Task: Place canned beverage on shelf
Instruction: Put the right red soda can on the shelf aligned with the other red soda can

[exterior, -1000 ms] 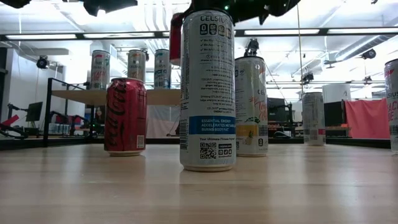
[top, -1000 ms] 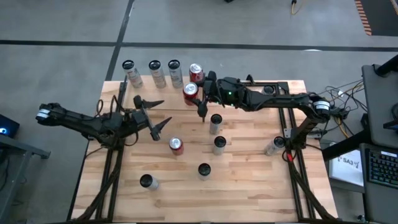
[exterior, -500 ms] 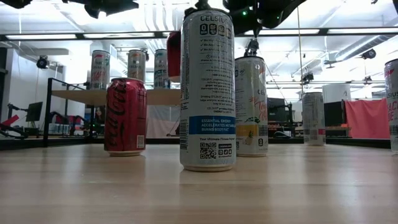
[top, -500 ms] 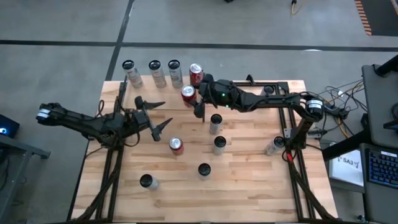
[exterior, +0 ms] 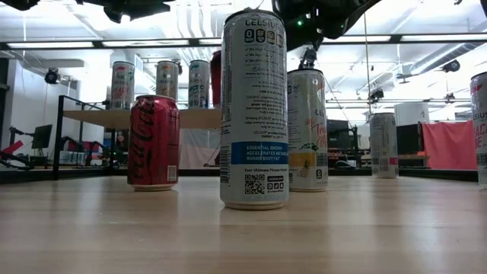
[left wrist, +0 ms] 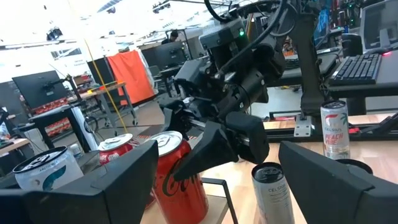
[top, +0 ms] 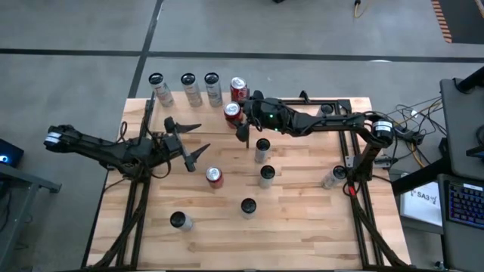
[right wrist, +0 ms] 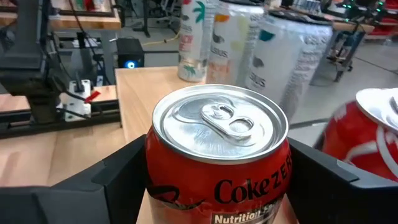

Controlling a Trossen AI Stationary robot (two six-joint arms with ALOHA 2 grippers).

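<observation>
Clearly the right gripper (top: 236, 121) clamps a red Coke Zero can (right wrist: 217, 162), silver-topped, upright.

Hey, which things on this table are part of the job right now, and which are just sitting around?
In the job:
Coke Zero can, gripped by the right gripper
shelf, four cans already on it

Just sitting:
red can, Celsius can and peach can, on the tabletop
left gripper, open, waiting

three red cola cans (top: 215, 177), nine pale slim cans (top: 262, 150) — one shelf (top: 198, 100)
</observation>
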